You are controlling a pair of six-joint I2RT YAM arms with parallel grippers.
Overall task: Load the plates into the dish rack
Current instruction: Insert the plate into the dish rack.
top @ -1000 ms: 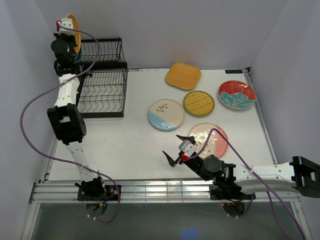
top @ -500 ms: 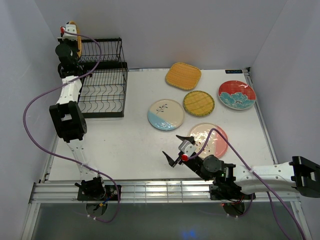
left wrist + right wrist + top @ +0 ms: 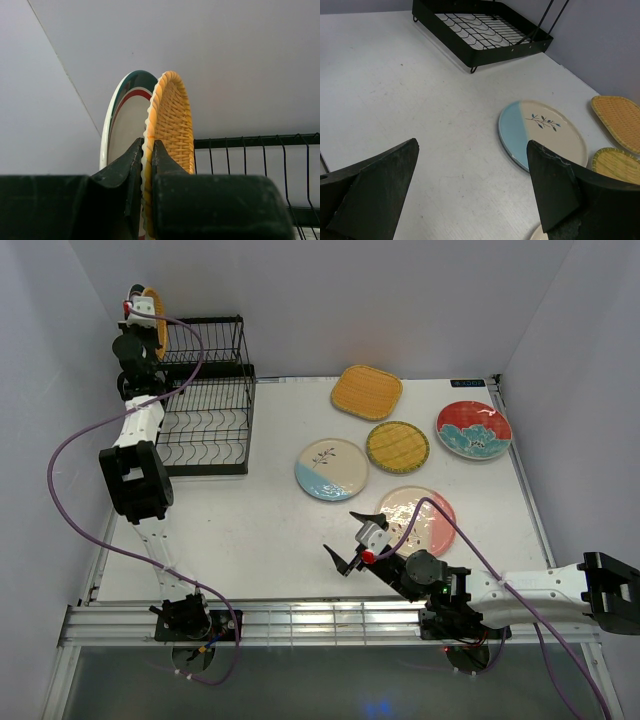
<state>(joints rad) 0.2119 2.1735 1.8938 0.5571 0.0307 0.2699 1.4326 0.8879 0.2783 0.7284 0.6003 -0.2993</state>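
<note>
My left gripper (image 3: 143, 310) is shut on the rim of a round woven orange plate (image 3: 172, 122), holding it upright at the left end of the black wire dish rack's (image 3: 205, 410) upper tier. Close behind it stands the green-striped white plate (image 3: 122, 125), also upright. My right gripper (image 3: 352, 538) is open and empty, low over the table near the front. Flat on the table lie the cream-blue plate (image 3: 332, 469), the cream-pink plate (image 3: 400, 505), a round woven plate (image 3: 397, 447), the rounded-square woven plate (image 3: 367, 392) and the red-teal floral plate (image 3: 473, 429).
The rack's lower slotted section (image 3: 485, 35) holds nothing. Grey walls stand close behind and to the left of the rack. The right arm's purple cable (image 3: 455, 535) loops over the cream-pink plate. The table's right edge (image 3: 530, 500) runs just past the floral plate.
My left gripper has shifted slightly right and down with the woven plate, closer in over the rack's upper left end. The right arm has not moved.
</note>
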